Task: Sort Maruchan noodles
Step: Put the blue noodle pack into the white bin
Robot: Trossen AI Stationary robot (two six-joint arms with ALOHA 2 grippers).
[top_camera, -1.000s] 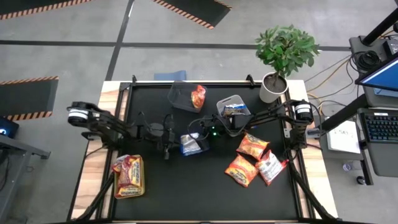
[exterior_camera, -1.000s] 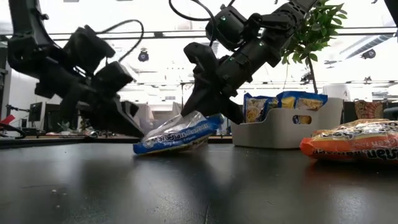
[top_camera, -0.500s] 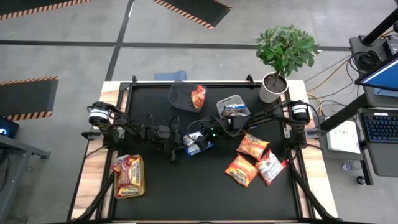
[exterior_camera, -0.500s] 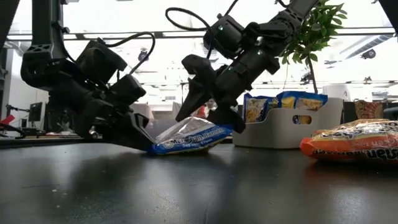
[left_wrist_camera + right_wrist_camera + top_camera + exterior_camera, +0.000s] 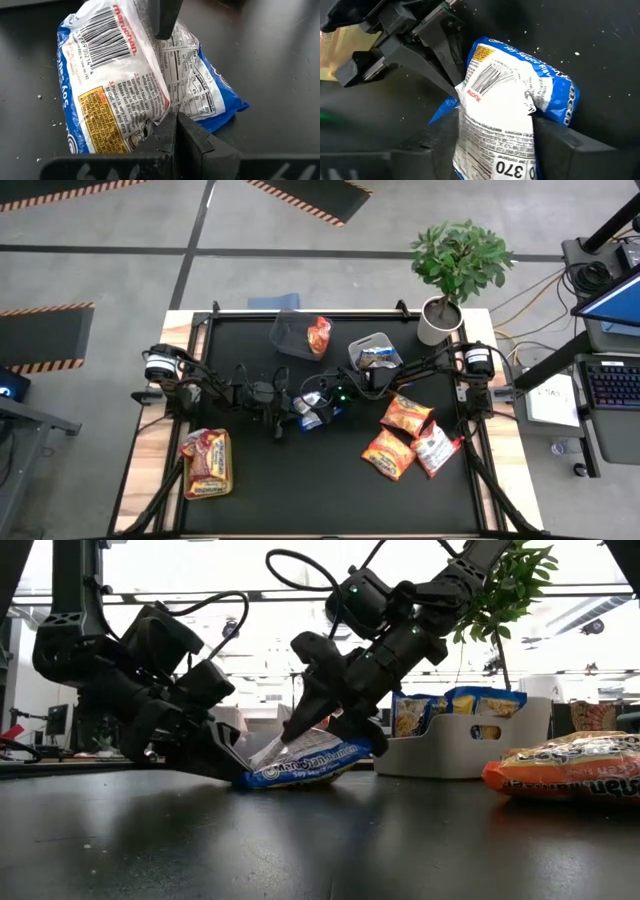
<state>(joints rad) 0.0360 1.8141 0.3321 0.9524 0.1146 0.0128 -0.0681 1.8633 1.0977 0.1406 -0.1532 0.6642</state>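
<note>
A blue-and-white Maruchan packet (image 5: 312, 413) lies tilted at mid-table, its lower end (image 5: 250, 777) on the black tabletop and its other end (image 5: 360, 750) raised. My left gripper (image 5: 238, 771) comes in from the table's left, shut, its tips at the packet's lower end. My right gripper (image 5: 326, 736) reaches down from the right, open, one finger on each side of the raised end (image 5: 495, 145). Orange packets (image 5: 406, 415) (image 5: 388, 452) and a red-and-white one (image 5: 436, 448) lie flat at the right. My left gripper sets its shut fingertips (image 5: 175, 131) against the packet's edge (image 5: 165, 113) at the low end, slanting down from the table's left. That end stays on the table. My right gripper straddles the raised end, which fills the gap between its fingers (image 5: 547, 137); whether both touch it I cannot tell.
A grey bin (image 5: 285, 337) at the far side holds an orange packet (image 5: 318, 335). A pale bin (image 5: 384, 340) beside it holds blue packets (image 5: 378, 358). A yellow-green bin (image 5: 222, 480) with red packets sits near left. A potted plant (image 5: 455, 265) stands far right.
My left gripper has come down and toward the table's right until its shut tips met the packet's low end. My right gripper, which was already open astride the packet's raised end, still straddles that end. The packet stays tilted.
</note>
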